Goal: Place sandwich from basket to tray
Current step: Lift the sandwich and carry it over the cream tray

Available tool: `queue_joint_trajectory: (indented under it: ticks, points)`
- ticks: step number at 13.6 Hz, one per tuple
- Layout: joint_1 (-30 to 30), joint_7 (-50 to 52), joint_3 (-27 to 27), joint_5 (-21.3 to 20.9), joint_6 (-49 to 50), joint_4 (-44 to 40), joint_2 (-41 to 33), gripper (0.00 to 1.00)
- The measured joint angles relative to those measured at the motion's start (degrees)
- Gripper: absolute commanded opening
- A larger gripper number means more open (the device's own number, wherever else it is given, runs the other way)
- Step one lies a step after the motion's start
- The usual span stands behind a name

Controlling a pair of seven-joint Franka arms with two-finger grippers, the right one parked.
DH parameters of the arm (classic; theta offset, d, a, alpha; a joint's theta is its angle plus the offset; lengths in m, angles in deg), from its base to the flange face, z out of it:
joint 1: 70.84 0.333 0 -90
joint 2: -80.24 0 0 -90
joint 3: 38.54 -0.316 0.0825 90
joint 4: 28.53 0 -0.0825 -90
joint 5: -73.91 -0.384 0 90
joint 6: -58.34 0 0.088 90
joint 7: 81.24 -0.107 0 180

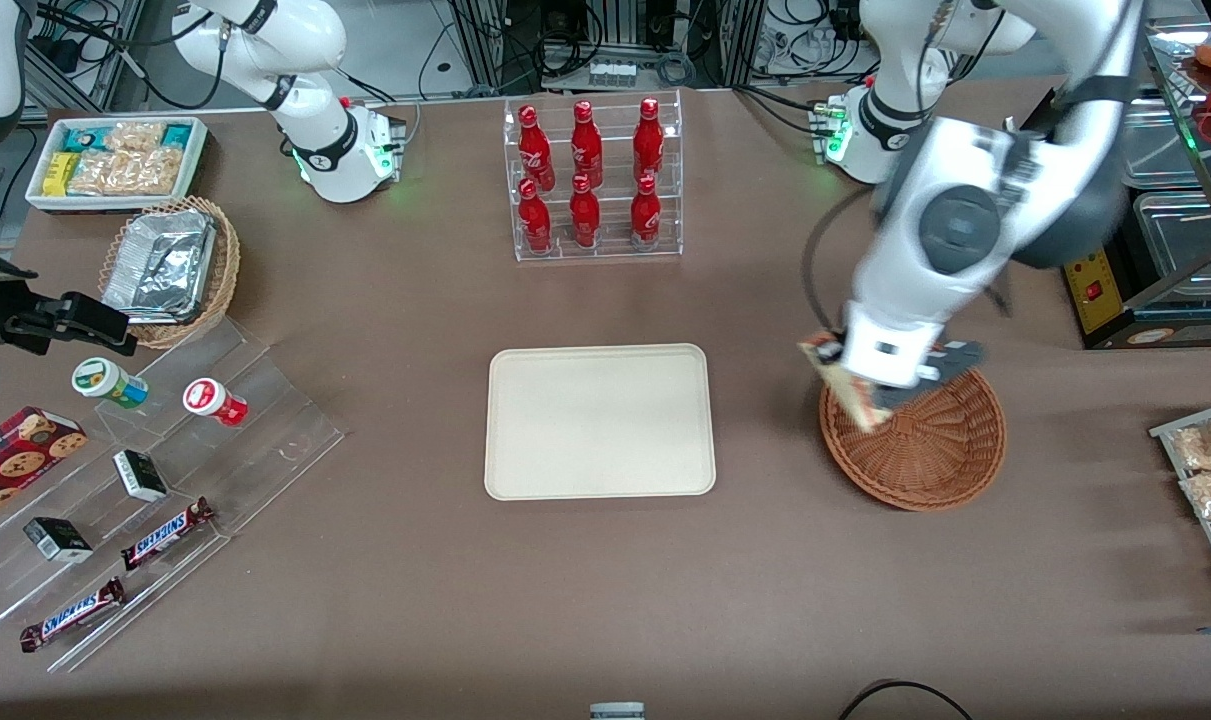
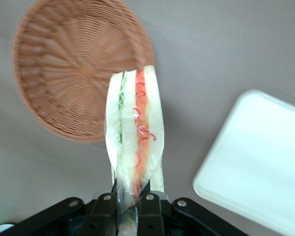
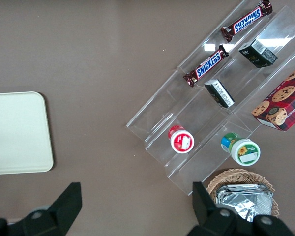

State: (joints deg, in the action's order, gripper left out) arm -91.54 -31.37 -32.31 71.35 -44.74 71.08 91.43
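Observation:
My left gripper (image 1: 870, 385) (image 2: 128, 196) is shut on the sandwich (image 1: 847, 385) (image 2: 134, 132), a plastic-wrapped wedge of pale bread with orange-red and green filling. It hangs lifted above the rim of the round reddish-brown wicker basket (image 1: 930, 445) (image 2: 73, 64), on the side toward the tray. The basket has nothing in it. The cream-beige tray (image 1: 599, 421) (image 2: 260, 167) (image 3: 14, 132) lies flat in the middle of the table, bare, a short way from the basket toward the parked arm's end.
A clear rack of red bottles (image 1: 590, 180) stands farther from the front camera than the tray. Toward the parked arm's end are a tan wicker basket with foil containers (image 1: 170, 265), a white snack bin (image 1: 115, 160) and a clear stepped shelf with snacks (image 1: 135, 480). Packets on a rack (image 1: 1205, 470) lie at the working arm's end.

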Motion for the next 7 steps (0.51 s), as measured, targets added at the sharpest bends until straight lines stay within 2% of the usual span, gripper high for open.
queue_joint_trajectory:
  ticks: [3, 7]
  points:
    - [-7.3, 2.3, 0.1, 1.6, -0.1, -3.1, 3.6, 0.00]
    - [-14.5, 5.8, 0.2, 3.6, -3.6, -10.6, 12.5, 0.00]
